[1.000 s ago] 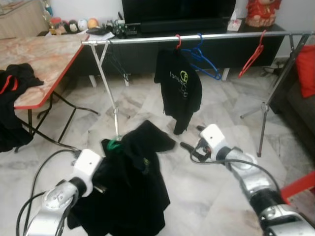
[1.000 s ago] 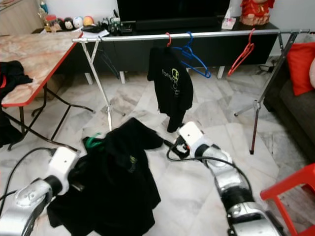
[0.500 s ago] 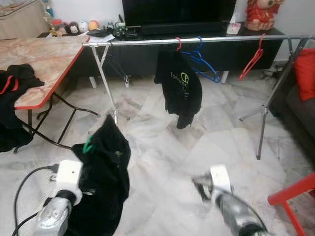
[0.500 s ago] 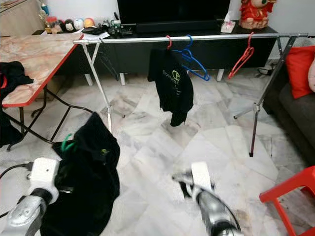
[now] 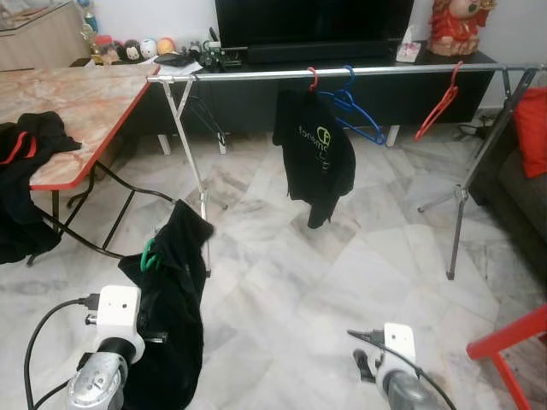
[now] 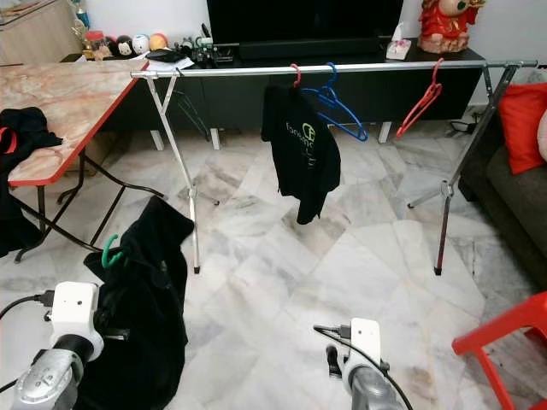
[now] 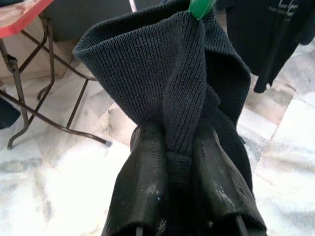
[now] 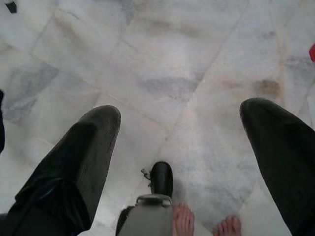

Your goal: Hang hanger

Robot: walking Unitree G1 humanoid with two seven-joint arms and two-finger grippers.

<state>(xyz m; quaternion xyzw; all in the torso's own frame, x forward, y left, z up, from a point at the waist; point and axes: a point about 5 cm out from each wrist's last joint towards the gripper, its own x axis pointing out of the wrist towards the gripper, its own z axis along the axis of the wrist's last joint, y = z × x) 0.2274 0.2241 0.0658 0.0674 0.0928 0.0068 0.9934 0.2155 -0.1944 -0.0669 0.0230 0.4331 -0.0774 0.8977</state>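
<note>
Marble floor tiles [image 5: 282,282] run under a long silver clothes rail [image 5: 342,72] that spans the room in front of a black TV cabinet [image 5: 256,94], with a marble-top table with red edging [image 5: 68,102] off to the robot's left. On the rail hang a black T-shirt with a green logo [image 5: 314,154], a bare blue plastic hanger [image 5: 355,107] just beside it, and a red plastic hanger [image 5: 438,101] further right. Low down, the left gripper [image 7: 179,142] has its fingers pinched tight on a dark knit garment [image 5: 171,299] draped over a green hanger [image 5: 149,256], well short of the rail. The right gripper [image 8: 179,128] hangs over bare floor, spread wide with nothing in it; someone's bare toes [image 8: 184,219] show below it.
</note>
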